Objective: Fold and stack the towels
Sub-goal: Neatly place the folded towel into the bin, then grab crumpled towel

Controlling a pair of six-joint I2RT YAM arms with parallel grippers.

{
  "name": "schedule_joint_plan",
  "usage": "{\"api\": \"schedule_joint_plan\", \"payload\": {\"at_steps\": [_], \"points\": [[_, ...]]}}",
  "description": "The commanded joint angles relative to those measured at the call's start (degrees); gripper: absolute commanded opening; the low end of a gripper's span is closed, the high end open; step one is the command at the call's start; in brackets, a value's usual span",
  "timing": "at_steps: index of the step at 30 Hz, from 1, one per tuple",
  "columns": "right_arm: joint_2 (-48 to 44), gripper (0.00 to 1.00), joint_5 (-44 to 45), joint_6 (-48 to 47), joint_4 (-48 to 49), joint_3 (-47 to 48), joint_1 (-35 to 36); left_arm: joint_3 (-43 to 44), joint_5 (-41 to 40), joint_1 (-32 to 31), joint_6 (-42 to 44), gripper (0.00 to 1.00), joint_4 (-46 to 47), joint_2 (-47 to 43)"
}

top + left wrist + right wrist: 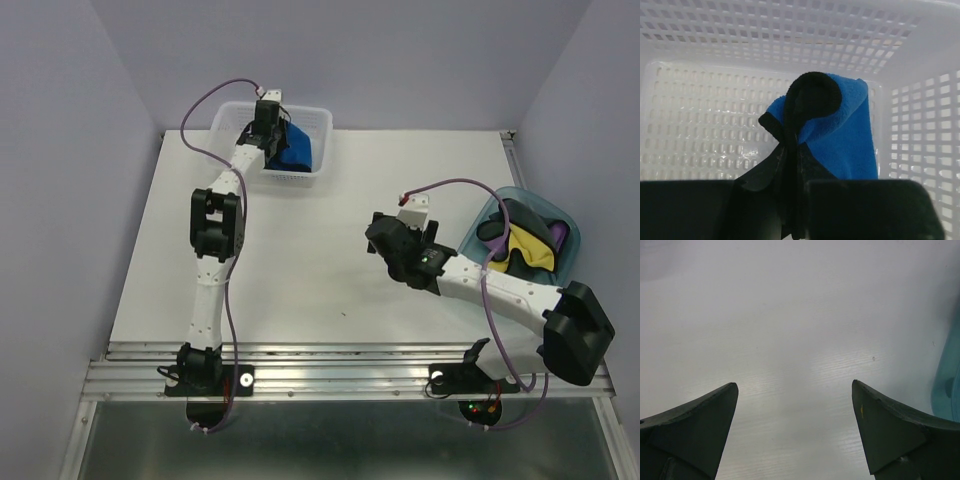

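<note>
White table (300,290), with both arm bases bolted along its near edge. Closest to that edge, the right gripper (794,383) hangs over the bare surface right of the middle, well apart from any cloth. Its two dark fingers (700,425) are spread wide and nothing lies between them.

Just beside it, at the right edge, stands the translucent blue tub (950,375). It holds a loose heap: a yellow towel (528,248) in the middle, a dark towel (515,222) draped around it and a purple towel (560,236) against the wall nearest the table's right edge.

Farthest off, at the far edge left of the middle, stands the white mesh basket (790,30), and the left arm reaches down into it. Inside, a bright blue towel (850,140) is wrapped around a rolled black towel (812,97), both propped towards the basket's right wall. A tail of the black towel runs down between the fingers of the left gripper (770,187). I cannot tell whether the jaws pinch it or have let it go.
</note>
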Motion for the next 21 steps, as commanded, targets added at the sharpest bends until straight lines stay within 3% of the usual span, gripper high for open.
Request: {"api": "schedule_joint_plan", "payload": {"at_steps": [1, 4, 7, 9, 14, 18, 21], "points": [[0.13, 1.00, 2.76, 0.89, 0.08, 3.84, 0.09, 3.25, 2.84, 1.42, -2.22, 0.35, -0.78, -0.90], [-0.05, 1.00, 2.49, 0.81, -0.10, 4.01, 0.09, 3.51, 2.41, 1.95, -2.75, 0.55, -1.66, -1.08], [-0.49, 1.00, 2.58, 0.72, -0.27, 4.10, 0.00, 4.30, 0.40, 2.48, -2.93, 0.66, -3.15, -1.69], [-0.93, 1.00, 2.76, 0.72, -0.62, 4.36, 0.00, 4.30, -0.23, 2.66, -2.93, 0.67, -3.51, -2.92], [-2.85, 1.00, 2.06, 0.11, -1.77, 5.51, -0.61, 4.04, -2.34, 2.66, -3.28, 0.97, -5.88, -6.52], [-5.14, 1.00, 1.61, 0.89, -6.24, 6.21, -2.98, 0.80, -0.59, 2.66, -3.81, 0.99, -6.76, -12.41], [-8.39, 1.00, -2.85, 1.95, -10.71, 6.74, -9.73, -4.74, 0.82, 2.57, -5.47, 0.99, -6.76, -18.55]]}}
